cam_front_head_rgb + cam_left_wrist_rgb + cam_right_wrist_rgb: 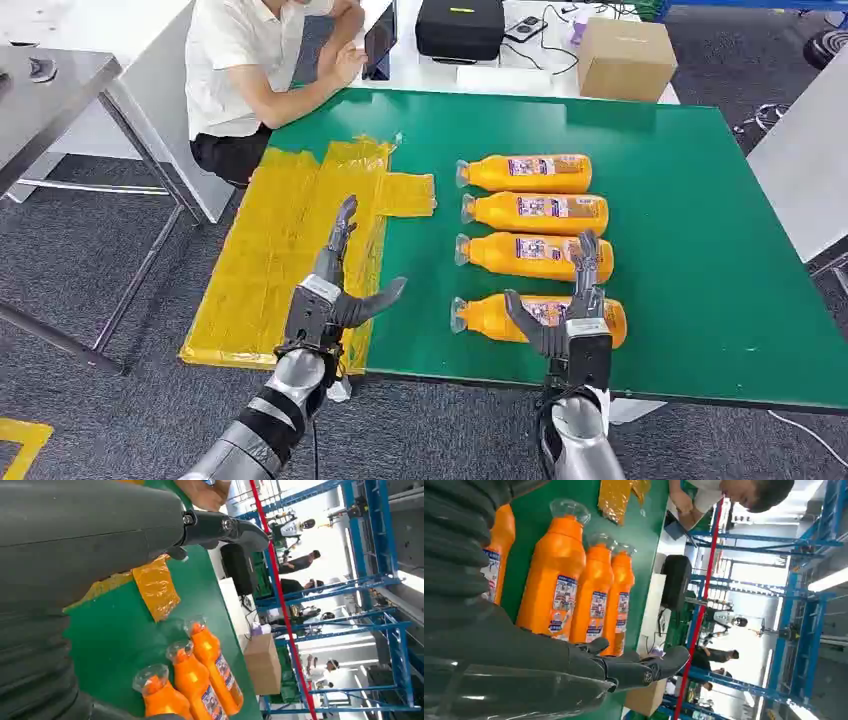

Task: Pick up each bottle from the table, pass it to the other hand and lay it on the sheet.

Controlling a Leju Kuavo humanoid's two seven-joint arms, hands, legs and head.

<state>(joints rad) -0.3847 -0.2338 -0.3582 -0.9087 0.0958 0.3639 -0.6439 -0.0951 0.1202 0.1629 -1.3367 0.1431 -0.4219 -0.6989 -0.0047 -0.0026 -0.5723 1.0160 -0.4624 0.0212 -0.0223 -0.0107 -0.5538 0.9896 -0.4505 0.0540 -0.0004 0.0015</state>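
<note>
Four orange bottles lie side by side on the green table [700,200], caps pointing toward the sheet. The nearest bottle [500,316] lies partly behind my right hand [572,320], which hovers open over its label end, fingers spread, holding nothing. The other bottles [530,255] [535,211] [525,172] lie farther back. My left hand [335,290] is open above the near right part of the yellow sheet [280,250], fingers spread, thumb toward the bottles. The left wrist view has three bottles [200,680]; the right wrist view has a bottle [551,580] close by the hand [524,645].
A person in a white shirt [250,70] sits at the table's far left corner. A black case [460,28] and a cardboard box [625,58] stand on the white table behind. A grey metal table [50,90] stands at the left.
</note>
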